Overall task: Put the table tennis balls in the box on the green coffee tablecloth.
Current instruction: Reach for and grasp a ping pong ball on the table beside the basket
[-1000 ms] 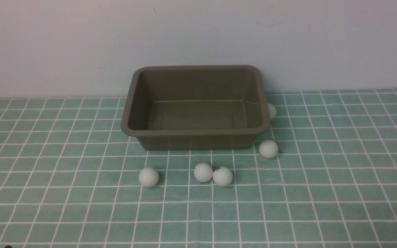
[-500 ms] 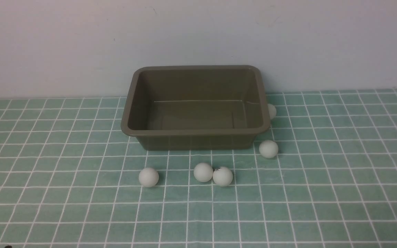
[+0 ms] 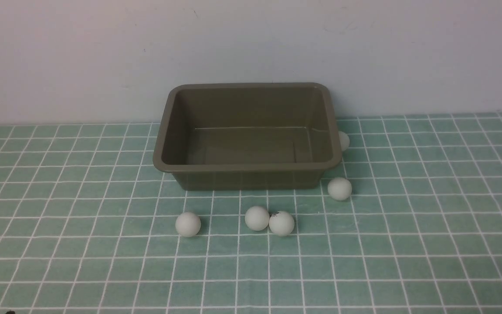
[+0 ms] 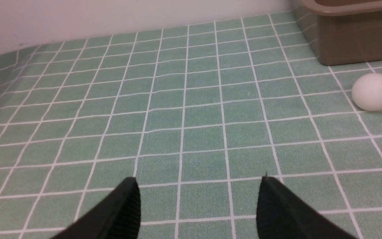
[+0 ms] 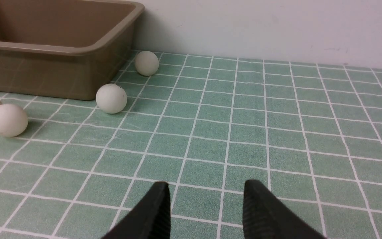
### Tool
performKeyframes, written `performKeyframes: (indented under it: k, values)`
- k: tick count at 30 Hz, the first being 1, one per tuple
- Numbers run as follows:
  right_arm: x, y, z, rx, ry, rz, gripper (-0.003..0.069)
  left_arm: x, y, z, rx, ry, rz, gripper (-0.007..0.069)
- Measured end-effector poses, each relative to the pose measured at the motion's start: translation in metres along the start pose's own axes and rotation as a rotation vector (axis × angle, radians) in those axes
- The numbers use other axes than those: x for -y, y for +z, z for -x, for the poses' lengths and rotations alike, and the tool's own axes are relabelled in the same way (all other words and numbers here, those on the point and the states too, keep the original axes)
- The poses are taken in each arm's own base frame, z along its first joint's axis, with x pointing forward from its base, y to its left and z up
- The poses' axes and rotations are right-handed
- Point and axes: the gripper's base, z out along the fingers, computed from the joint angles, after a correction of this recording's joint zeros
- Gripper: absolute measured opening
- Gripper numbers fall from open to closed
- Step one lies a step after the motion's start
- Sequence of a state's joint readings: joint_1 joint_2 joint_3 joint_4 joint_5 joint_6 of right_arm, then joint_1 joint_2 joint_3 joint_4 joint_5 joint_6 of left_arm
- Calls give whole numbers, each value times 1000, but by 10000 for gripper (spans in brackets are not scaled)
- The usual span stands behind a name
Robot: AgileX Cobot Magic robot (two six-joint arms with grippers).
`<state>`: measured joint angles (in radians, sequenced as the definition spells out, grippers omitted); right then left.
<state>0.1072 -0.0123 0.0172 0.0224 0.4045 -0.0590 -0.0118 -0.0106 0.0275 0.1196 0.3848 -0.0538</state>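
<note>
Tablecloth (image 3: 59, 244) flanks open | box (image 3: 242, 167) near wall (image 3: 251, 43) | left end effector (image 4: 197, 205), right end effector (image 5: 207, 209) released

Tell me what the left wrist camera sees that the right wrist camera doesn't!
Only the left wrist view shows the left gripper and a lone ball. Only the right wrist view shows the right gripper and four other balls: a touching pair, a ball by the box corner, and a far ball near the wall. Both show the box, the green tablecloth and the wall.
</note>
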Motion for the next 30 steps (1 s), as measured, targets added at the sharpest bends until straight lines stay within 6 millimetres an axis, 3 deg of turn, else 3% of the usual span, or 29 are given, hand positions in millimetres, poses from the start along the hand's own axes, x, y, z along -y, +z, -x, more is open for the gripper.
performKeyframes:
  k: [4,9,15,30]
  values:
    - [0,-2,5,18,23,1,285,0,0,0,0,0,0,426]
    - [3,-23,56,177,39,-5,285,0,0,0,0,0,0,426]
    - [5,-44,90,267,50,-3,285,0,0,0,0,0,0,426]
    - [4,-46,93,281,64,3,285,0,0,0,0,0,0,426]
